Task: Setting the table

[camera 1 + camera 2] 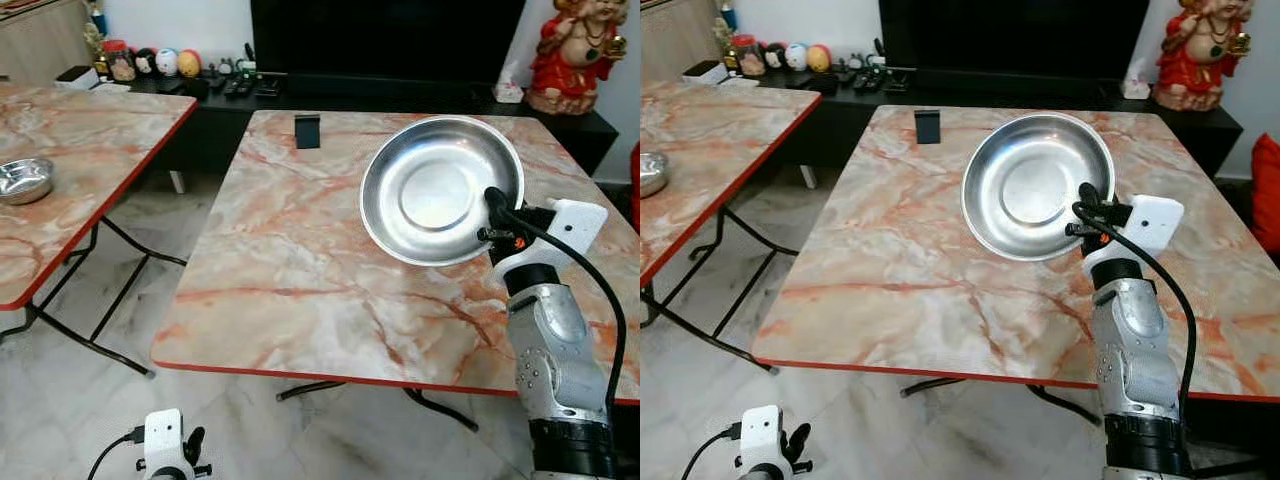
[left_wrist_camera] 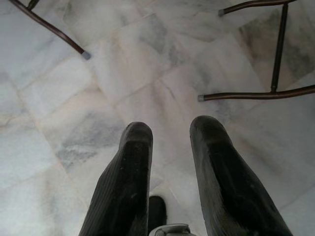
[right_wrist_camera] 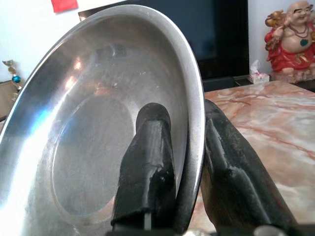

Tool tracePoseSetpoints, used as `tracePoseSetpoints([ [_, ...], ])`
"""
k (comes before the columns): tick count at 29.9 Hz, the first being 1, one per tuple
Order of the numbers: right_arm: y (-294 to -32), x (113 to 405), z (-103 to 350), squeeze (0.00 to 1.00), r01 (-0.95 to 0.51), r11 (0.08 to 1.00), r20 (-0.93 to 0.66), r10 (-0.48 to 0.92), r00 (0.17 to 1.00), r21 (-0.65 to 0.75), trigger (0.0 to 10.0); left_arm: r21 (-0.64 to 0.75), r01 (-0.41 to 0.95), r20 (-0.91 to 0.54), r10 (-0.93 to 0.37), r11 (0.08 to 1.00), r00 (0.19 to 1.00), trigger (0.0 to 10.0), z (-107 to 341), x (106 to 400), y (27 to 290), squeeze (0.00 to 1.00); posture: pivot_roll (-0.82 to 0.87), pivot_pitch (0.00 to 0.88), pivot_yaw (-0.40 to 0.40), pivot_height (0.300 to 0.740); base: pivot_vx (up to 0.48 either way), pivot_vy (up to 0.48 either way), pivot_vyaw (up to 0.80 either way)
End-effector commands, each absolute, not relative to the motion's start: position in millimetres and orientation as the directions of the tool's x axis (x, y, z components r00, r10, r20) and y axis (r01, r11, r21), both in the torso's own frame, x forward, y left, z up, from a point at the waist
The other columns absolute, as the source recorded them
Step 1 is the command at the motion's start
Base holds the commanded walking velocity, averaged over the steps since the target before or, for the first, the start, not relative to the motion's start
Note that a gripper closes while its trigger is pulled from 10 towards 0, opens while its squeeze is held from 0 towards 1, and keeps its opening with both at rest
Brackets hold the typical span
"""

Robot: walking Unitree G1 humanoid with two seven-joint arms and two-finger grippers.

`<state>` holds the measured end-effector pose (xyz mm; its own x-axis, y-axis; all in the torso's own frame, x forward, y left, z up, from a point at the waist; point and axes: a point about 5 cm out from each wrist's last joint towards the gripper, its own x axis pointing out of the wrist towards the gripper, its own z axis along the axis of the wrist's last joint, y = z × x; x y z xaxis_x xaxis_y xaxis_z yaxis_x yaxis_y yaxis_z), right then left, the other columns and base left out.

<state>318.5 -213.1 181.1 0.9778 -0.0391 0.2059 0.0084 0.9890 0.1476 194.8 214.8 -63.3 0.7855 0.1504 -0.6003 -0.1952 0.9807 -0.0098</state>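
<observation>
Right end effector (image 3: 189, 147) clamped on unmarked steel plate (image 1: 430, 185) above marble table (image 1: 290, 270); left end effector (image 2: 170, 142) open.

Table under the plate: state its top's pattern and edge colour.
Table: orange-and-white marble pattern, red edge. Clearest in the left eye view.

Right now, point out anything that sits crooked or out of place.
The steel plate is tilted up over the table, pinched by its rim in the right gripper. Nothing looks spilled or broken.

The plate (image 1: 440, 188) is held tilted above the near table (image 1: 300, 290); a bowl (image 1: 24, 180) sits on the left table (image 1: 90, 140).
</observation>
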Motion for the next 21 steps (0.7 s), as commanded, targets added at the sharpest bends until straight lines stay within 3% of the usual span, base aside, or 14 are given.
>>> tracePoseSetpoints([
  [1,-218.3,320.1,185.8,0.0,0.029,0.99,0.211,-0.058,0.976,0.136,10.0,-0.014,-0.206,-0.622,0.153,0.978,0.768,10.0,-66.0,191.2,216.2,0.0,-0.08,0.0,-0.003,0.732,0.0,0.0,0.0],
  [6,-234.2,322.9,176.3,0.0,0.118,0.988,0.13,-0.131,0.983,0.105,10.0,-0.017,-0.206,-0.622,0.151,0.978,0.768,10.0,-65.8,191.8,216.1,0.0,-0.08,0.0,-0.002,0.732,0.0,0.0,0.0],
  [9,-253.8,324.9,154.4,0.0,0.237,0.971,-0.097,-0.233,0.968,0.025,10.0,-0.019,-0.207,-0.624,0.151,0.978,0.767,10.0,-65.9,192.0,216.0,0.0,-0.08,0.0,-0.007,0.732,0.0,0.0,0.0],
  [12,-258.7,324.1,149.3,0.0,0.263,0.965,-0.148,-0.257,0.955,0.019,10.0,-0.019,-0.208,-0.624,0.151,0.978,0.767,10.0,-65.9,192.0,216.0,0.0,-0.08,0.0,-0.007,0.732,0.0,0.0,0.0],
  [17,-268.2,321.9,150.1,0.0,0.295,0.942,-0.194,-0.263,0.945,0.16,10.0,-0.021,-0.219,-0.623,0.158,0.976,0.766,10.0,-65.8,191.8,217.0,0.0,-0.08,0.0,-0.01,0.732,0.0,0.0,0.0],
  [21,-271.2,316.1,141.8,0.0,0.302,0.94,-0.274,-0.252,0.928,0.158,10.0,-0.022,-0.216,-0.628,0.155,0.976,0.763,10.0,-66.9,190.3,215.9,0.0,-0.08,0.0,-0.006,0.732,0.0,0.0,0.0],
])
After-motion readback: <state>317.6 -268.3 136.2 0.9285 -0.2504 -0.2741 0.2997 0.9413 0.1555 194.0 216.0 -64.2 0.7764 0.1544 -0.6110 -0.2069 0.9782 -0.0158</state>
